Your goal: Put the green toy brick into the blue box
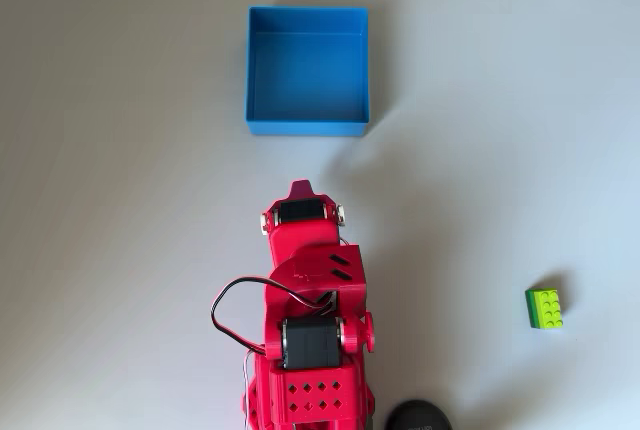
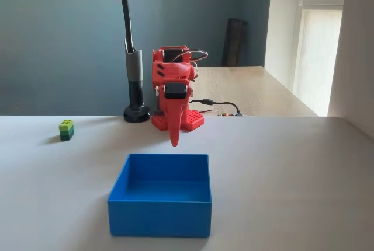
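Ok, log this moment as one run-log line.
gripper: shut, pointing down, holding nothing | green toy brick: on table, untouched, apart from arm | blue box: empty | step: pick not started

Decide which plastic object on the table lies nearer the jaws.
The blue box, straight ahead of the gripper; the green toy brick sits far off to one side.
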Robot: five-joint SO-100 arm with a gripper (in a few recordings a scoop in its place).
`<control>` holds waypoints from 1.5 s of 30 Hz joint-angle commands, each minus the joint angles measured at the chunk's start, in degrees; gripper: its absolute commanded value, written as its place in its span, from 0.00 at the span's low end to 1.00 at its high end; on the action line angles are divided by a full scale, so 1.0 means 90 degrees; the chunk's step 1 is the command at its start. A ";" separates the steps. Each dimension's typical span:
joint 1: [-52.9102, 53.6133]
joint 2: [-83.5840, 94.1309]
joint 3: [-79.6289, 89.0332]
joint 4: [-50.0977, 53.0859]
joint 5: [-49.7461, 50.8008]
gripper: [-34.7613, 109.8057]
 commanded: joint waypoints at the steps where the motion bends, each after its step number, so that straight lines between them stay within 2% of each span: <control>1: -0.0127 0.0137 0.0088 0.0137 -0.0049 0.24; 38: -0.0244 0.0137 0.0088 0.0137 -0.0186 0.24; 45: -0.0352 0.0107 -0.0088 -0.0352 -0.0273 0.24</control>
